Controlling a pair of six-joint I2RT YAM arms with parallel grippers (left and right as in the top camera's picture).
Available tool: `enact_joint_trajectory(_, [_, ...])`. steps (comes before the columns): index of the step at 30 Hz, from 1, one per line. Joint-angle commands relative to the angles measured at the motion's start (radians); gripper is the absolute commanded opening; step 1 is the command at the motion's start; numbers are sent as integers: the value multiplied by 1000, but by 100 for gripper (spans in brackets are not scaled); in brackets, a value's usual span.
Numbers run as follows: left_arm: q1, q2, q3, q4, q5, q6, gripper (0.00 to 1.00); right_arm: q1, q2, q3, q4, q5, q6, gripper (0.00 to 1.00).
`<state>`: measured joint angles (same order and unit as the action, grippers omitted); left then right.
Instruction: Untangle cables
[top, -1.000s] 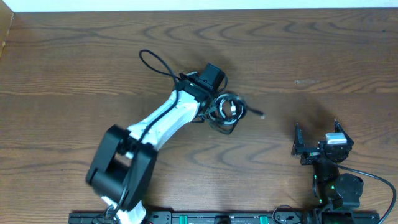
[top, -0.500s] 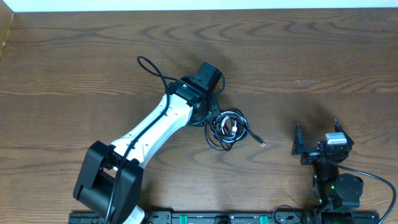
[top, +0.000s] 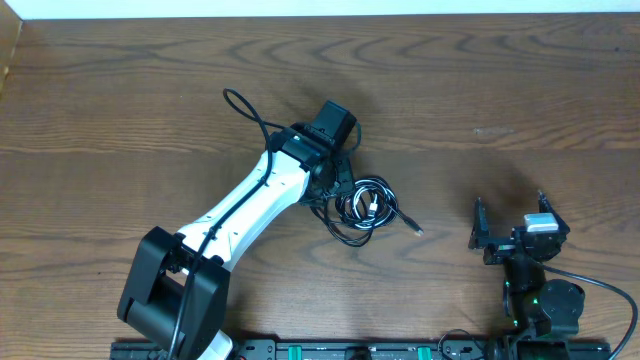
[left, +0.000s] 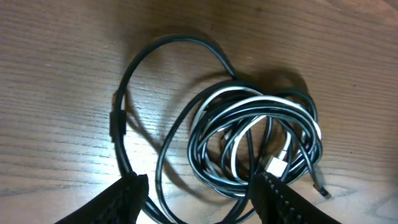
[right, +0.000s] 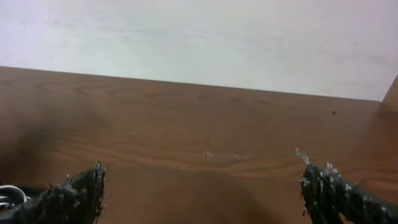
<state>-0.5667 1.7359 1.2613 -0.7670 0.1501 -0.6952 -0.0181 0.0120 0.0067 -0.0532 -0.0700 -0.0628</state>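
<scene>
Our left gripper (left: 200, 198) stands released, its 2 fingertips spread at the bottom edge of the left wrist view with nothing pinched. The cables (left: 252, 109) lie on the wooden table (left: 56, 56) just ahead of those tips. A tight coil of black and white strands sits ahead of the fingertip on the right of that view. From it, 1 loose black loop (left: 124, 106) swings out to the left and runs back down between the 2 tips. Whether either tip touches that strand we cannot tell. Our right gripper (right: 200, 180) is likewise spread wide and empty.

From overhead we see the whole layout: the bundle rests near the middle of the table, the left arm reaches diagonally to it, and the right gripper sits well apart at the near right. Both the wrist view and the overhead view show the white connector (left: 277, 166) inside the coil.

Overhead, the left wrist covers its own fingers. We cannot make out how many separate cords form the coil, and the frame cuts off the loop's lower end.
</scene>
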Motion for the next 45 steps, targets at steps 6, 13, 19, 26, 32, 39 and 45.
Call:
enact_joint_trajectory(6, [16,-17,16,-74,-215,-121,75,5,-2,-1,60,3,35,99])
enact_joint_trajectory(13, [44,-16,4,-100,-216,-206,83,5,-2,0,56,-24,218,99])
enact_joint_trajectory(19, [45,-1,1,-92,-245,-217,90,5,34,89,-39,-64,214,99])
enact_joint_trajectory(26, [45,10,1,-54,-249,-217,93,4,311,387,-277,-75,106,99])
enact_joint_trajectory(32, [60,10,1,-55,-252,-226,93,4,656,655,-431,-483,-26,99])
enact_joint_trajectory(39, [166,10,1,-60,-232,-249,93,10,930,701,-246,-1052,-14,98])
enact_joint_trajectory(45, [217,10,1,-71,-233,-240,93,98,1101,701,-198,-1054,-6,91])
